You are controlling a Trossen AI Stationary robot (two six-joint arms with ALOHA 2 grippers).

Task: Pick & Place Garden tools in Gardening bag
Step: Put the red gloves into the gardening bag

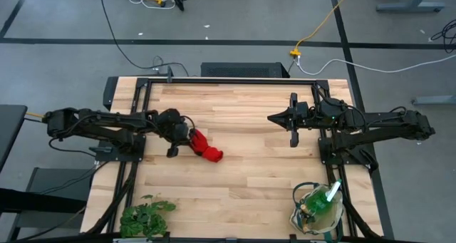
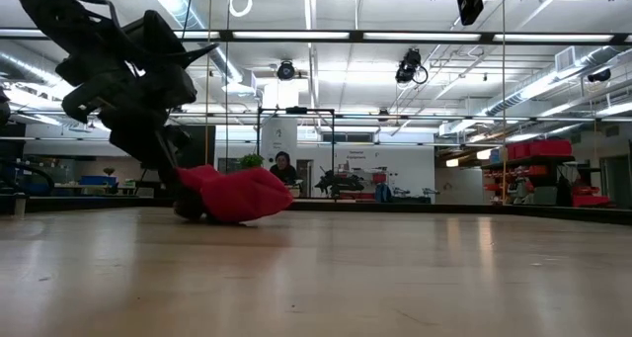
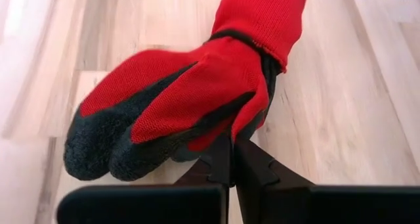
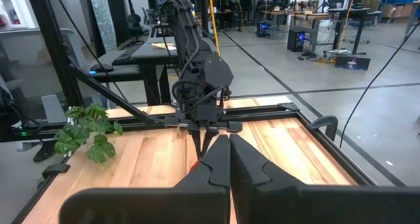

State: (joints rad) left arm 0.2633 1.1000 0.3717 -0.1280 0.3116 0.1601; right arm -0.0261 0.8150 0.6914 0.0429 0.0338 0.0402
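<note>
A red glove (image 1: 207, 150) with a dark palm lies on the wooden table left of the middle; it also shows in the low view (image 2: 240, 193). My left gripper (image 1: 189, 138) is shut on its near-left end. My right gripper (image 1: 272, 118) hangs shut and holds nothing, high over the table's right half, pointing level toward the left arm. The cream gardening bag (image 1: 296, 216) stands at the near right corner with a green spray bottle (image 1: 325, 197) inside it. My left gripper pinches the dark-coated edge of the glove at a glove finger's tip (image 3: 244, 128) between its two fingers (image 3: 216, 159). The fingers slant down from the table's left side. The glove lies on the table, its cuff (image 3: 266, 17) pointing away from the gripper.
A leafy green plant bunch (image 1: 146, 216) lies at the near left edge. Black frame rails (image 1: 235, 79) run along the table's far edge and both sides. Bare wood stretches between the glove and the bag.
</note>
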